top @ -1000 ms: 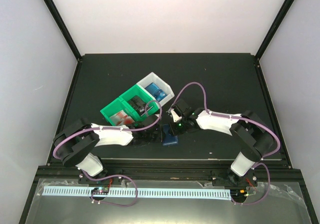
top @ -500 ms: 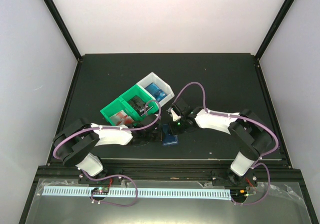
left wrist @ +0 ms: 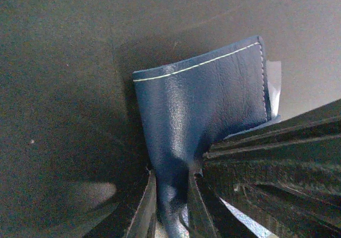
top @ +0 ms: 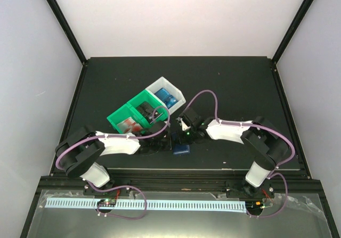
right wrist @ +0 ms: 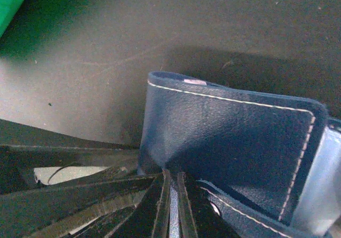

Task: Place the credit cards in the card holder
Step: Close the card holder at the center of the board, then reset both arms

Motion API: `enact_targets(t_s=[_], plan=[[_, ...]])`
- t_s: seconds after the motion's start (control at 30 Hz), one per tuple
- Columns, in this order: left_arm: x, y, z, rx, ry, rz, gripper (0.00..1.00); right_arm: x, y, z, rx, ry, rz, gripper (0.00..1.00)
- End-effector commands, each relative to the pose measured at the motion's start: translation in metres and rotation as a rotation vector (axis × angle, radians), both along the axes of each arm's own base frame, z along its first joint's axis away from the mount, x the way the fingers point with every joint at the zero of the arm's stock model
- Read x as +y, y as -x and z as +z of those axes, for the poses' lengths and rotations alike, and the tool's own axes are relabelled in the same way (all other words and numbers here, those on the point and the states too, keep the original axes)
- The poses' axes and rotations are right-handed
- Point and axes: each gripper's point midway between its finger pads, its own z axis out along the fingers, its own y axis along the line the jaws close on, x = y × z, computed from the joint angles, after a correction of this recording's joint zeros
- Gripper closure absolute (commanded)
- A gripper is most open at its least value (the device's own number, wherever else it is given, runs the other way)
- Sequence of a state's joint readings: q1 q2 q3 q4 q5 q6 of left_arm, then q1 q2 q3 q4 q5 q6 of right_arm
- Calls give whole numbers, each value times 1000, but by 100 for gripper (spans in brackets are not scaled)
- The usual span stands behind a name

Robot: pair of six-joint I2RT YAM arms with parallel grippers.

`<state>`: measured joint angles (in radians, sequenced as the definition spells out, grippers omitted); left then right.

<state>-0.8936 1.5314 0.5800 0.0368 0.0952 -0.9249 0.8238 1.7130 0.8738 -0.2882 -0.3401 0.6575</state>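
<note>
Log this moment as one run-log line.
left gripper: pinching wallet flap | right gripper: pinching wallet's other side | wallet: on table, between arms | cards: in bins

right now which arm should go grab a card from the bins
Probably the right: the left gripper pinches the card holder, steadying it, and the right gripper sits nearest the white bin of blue cards.

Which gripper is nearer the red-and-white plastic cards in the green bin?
Left. The left gripper, pinching the dark blue card holder, sits just right of the red-and-white plastic cards; the right gripper is further right, at the same holder.
</note>
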Motion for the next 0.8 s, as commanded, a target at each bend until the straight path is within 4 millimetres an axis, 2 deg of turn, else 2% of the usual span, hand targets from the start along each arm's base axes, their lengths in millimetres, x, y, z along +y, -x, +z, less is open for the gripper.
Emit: enact_targets(t_s=[0.0,0.17,0.23,0.3,0.43,0.53,0.57,0.63,0.77], plan=[[3,12,-7,35,-10,-30,81,-44,55,-40,137,213,4,87],[9,6,8,-14,-18,-13,75,-17,30,29,-37,17,-3,70],[11,3,18,-43,-8,-12,68,-16,19,56,-119,-19,-23,65],[13,-1,30,-75,-1,-6,59,-26,6,77,-207,-12,-70,63],[21,-8,64,-169,8,10,38,-73,-18,109,-398,108,-223,57],[34,-12,92,-247,7,41,22,-108,-26,139,-532,160,-308,52],[50,-14,119,-291,7,101,1,-138,-26,169,-640,190,-383,50],[56,-13,147,-365,18,85,1,-160,-22,192,-714,190,-434,48],[84,-8,196,-529,42,110,1,-206,-7,240,-850,146,-555,36]])
